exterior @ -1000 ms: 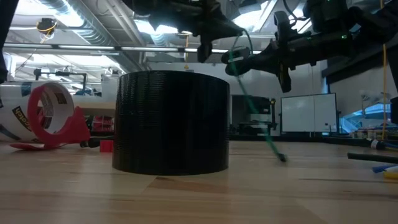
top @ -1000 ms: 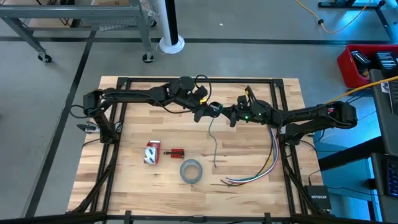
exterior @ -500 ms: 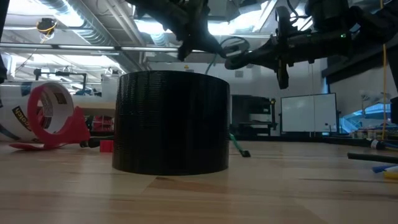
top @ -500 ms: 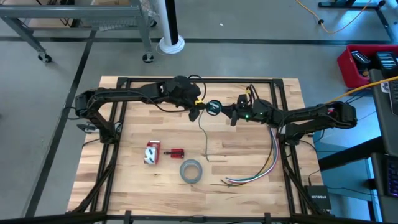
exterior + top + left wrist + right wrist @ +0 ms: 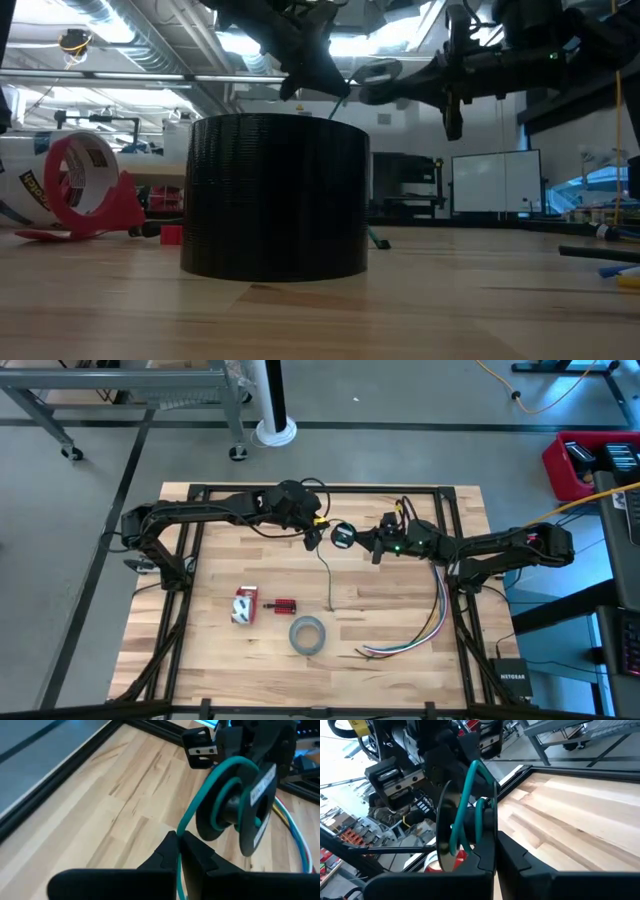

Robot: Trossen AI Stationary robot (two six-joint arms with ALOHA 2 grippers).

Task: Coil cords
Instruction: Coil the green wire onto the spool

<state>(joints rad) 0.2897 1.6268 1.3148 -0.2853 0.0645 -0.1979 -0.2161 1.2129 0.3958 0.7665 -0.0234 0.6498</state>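
A thin teal cord is partly wound on a small dark two-disc spool, held above the table's far middle. My right gripper is shut on the spool from its right. My left gripper sits just left of the spool, shut on the cord. From there the cord drops to the table, where its free end rests on the wood. My left gripper pinches the cord between its two fingertips, a short way from the spool. The stretch up to the spool curves clear of the table; the rest hangs below the fingers. My right gripper grips the spool from the table's right, fingers about level. Its fingertips close at the disc nearer to it, beside the wound cord. The spool is lifted clear, discs roughly flat.
A grey tape roll lies near the front middle and fills the low view as a black cylinder. A red and white tape dispenser and a small red piece lie left of it. Multicoloured wires trail at the right.
My left gripper has gone a little toward the table's left, away from above the spool, and has tipped and rolled, keeping hold of the cord. The cord's free end has slid along the table toward the left and far side. The spool and my right gripper stay put.
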